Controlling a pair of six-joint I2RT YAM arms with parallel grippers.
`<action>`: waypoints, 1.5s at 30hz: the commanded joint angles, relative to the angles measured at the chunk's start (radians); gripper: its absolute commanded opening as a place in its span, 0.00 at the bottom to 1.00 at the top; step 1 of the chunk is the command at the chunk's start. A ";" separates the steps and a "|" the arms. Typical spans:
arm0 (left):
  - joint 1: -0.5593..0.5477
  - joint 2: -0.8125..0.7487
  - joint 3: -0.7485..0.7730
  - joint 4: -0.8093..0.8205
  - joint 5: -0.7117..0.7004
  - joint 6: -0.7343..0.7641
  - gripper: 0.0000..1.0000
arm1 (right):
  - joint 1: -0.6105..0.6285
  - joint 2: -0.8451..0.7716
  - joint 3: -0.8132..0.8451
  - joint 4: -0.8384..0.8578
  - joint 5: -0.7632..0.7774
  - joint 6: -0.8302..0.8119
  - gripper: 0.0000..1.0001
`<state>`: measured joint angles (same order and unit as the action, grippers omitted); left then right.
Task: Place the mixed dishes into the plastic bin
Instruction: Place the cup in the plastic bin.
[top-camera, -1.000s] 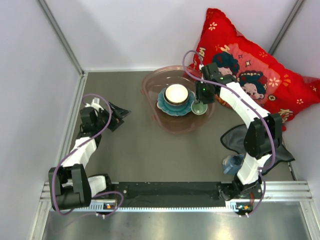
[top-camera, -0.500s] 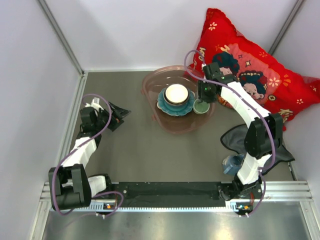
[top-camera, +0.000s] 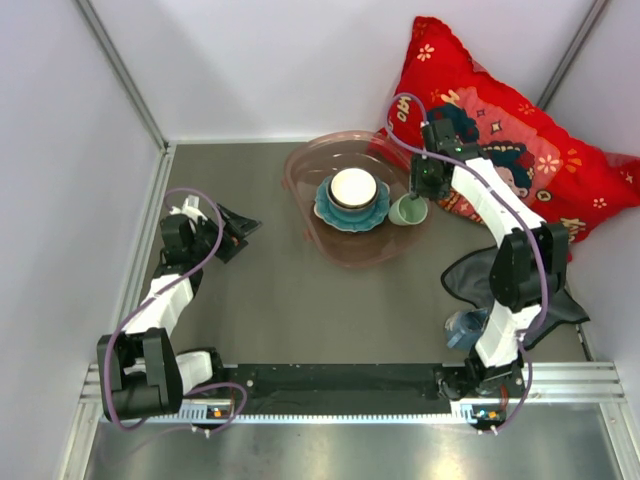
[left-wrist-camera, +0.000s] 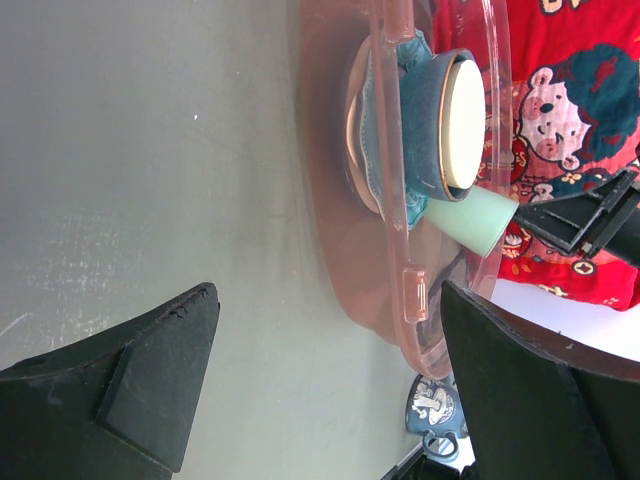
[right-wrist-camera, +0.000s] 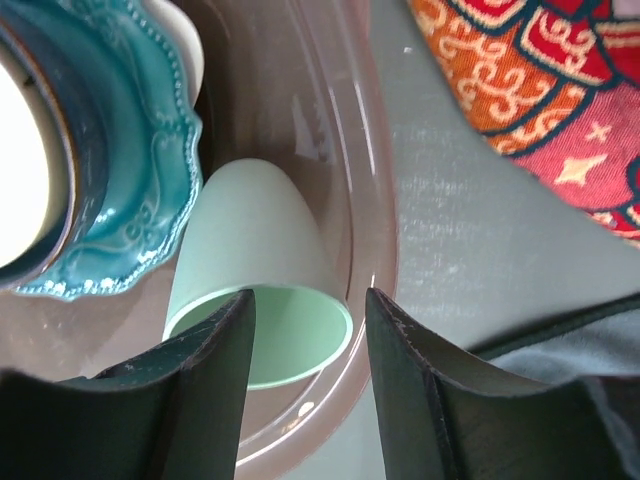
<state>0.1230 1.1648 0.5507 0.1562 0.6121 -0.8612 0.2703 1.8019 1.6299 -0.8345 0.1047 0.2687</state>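
- Right gripper (right-wrist-camera: 310, 296): fingers half spread, pinching nothing, just above green cup (right-wrist-camera: 250, 240).
- Cup sits tilted inside pink bin (right-wrist-camera: 372, 200), leaning on the wall, just beside teal plate (right-wrist-camera: 150, 170).
- Left gripper (left-wrist-camera: 330, 292): spread wide, empty, over table (top-camera: 270, 300), well apart from bin.

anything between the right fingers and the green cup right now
Nothing visible. The pale green cup lies tilted directly below the right fingers, inside the plastic bin, between the teal plate and the bin's wall.
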 joint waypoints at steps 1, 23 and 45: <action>0.000 -0.027 -0.015 0.026 -0.006 0.014 0.96 | -0.013 0.039 0.065 0.012 0.021 -0.028 0.48; 0.000 -0.022 -0.006 0.014 -0.009 0.021 0.96 | -0.025 0.094 0.128 0.029 0.141 0.015 0.49; 0.001 -0.014 -0.012 0.023 -0.003 0.019 0.96 | -0.054 -0.007 0.039 0.048 0.096 0.035 0.50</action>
<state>0.1234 1.1648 0.5457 0.1528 0.6083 -0.8604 0.2195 1.8904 1.6855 -0.8055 0.2070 0.2924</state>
